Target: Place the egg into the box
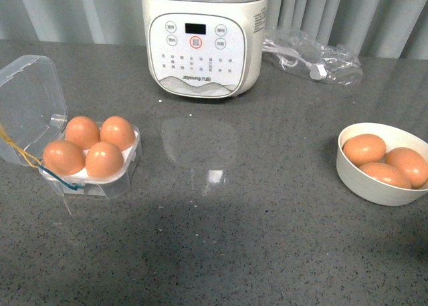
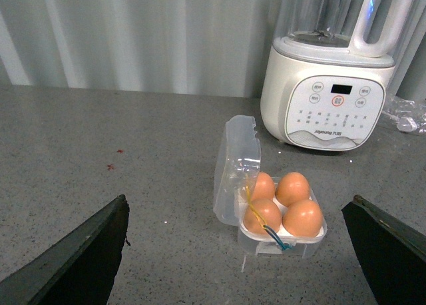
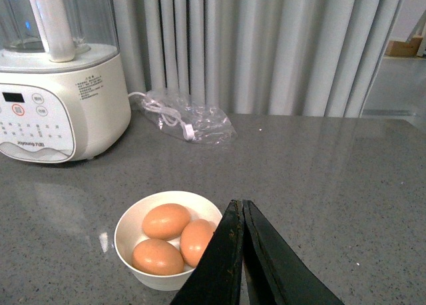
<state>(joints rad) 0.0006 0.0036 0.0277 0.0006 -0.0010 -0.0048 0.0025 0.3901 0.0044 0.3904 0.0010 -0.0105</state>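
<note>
The clear egg box [image 1: 120, 182] stands at the table's left with its lid [image 1: 30, 99] open, and four orange-brown eggs [image 1: 93, 145] fill its holes. It also shows in the left wrist view [image 2: 279, 242], ahead of my open, empty left gripper [image 2: 243, 252], whose fingers [image 2: 80, 258] stand wide apart. Three more eggs [image 1: 384, 160] lie in a round white bowl [image 1: 364, 186] at the right. My right gripper [image 3: 241, 205] is shut and empty, just beside that bowl [image 3: 133, 218]. Only the dark tip of my right gripper shows in the front view, at its right edge.
A white blender base [image 1: 204, 42] stands at the back middle. A clear bag with a white cable [image 1: 311, 55] lies at the back right. Yellow and blue elastic loops [image 1: 30, 160] hang from the box's left side.
</note>
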